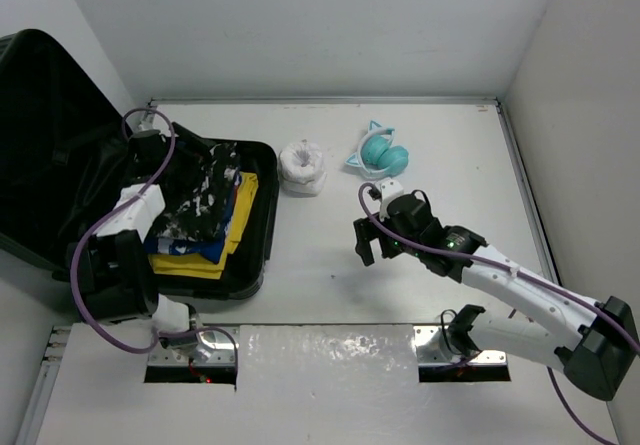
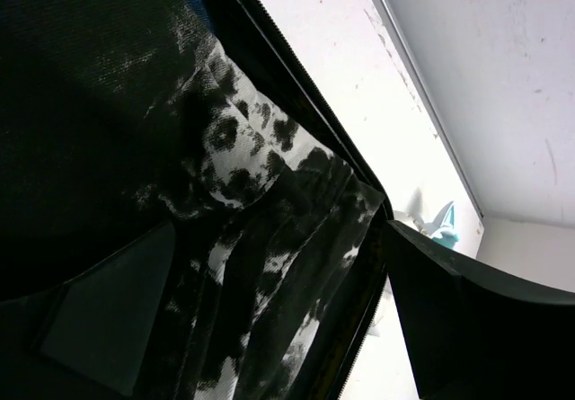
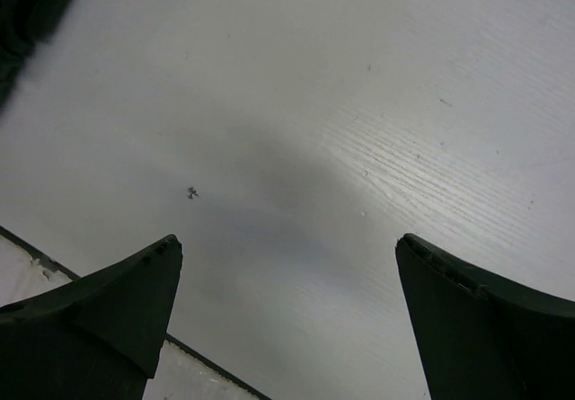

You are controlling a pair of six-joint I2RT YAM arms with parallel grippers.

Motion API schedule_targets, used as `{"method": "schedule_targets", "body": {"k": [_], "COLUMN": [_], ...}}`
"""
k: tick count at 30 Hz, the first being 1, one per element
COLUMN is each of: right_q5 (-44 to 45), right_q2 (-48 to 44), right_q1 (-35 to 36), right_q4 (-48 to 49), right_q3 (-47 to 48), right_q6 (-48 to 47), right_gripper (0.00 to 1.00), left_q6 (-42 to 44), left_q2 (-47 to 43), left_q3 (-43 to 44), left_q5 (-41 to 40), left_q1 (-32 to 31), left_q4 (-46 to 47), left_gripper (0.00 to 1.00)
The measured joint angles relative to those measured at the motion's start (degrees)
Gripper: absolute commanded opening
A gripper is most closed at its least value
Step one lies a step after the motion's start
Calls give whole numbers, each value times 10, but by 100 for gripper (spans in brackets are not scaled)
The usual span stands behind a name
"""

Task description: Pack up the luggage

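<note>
The black luggage (image 1: 40, 145) lies open at the left, its lid leaning against the wall. Its base holds folded yellow (image 1: 200, 265) and blue (image 1: 200, 248) clothes with a black-and-white patterned garment (image 1: 200, 200) on top. My left gripper (image 1: 165, 155) is over the far end of that garment. In the left wrist view (image 2: 278, 229) it is open, with the garment (image 2: 252, 175) lying between the spread fingers beside the zipped rim (image 2: 296, 103). My right gripper (image 1: 363, 241) is open and empty over bare table, as the right wrist view (image 3: 287, 238) also shows.
A white rolled bundle (image 1: 301, 168) and teal cat-ear headphones (image 1: 378, 153) lie on the table right of the luggage; the headphones also show in the left wrist view (image 2: 442, 220). White walls close in the back and right. A metal strip (image 1: 330, 350) runs along the near edge.
</note>
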Motion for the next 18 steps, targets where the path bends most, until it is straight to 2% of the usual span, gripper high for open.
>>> {"method": "schedule_targets", "body": {"k": [3,8,12,15,18], "right_q5": [-13,-28,-44,-56,-65], "right_q2": [2,2,11,26,44], "right_q1": [-9,-21,-30,-33,-33], "right_q4": [3,16,32,48,56], "right_q3": [-13,-14,-16,-22,-29], "right_q6": [0,-1,0,0,0], "right_gripper": [99,99,99,99,99], "left_q6": [2,16,22,11,0], "left_q2": [0,-10,-61,-92,-104], "left_q3": [2,59,92,90,43], "left_q5": [-7,-37,-78,-107,-122], "left_q1": [2,10,68,109,124], "left_q4": [-3,-93,-163,-179,-155], "left_gripper": [100,100,100,99,98]}}
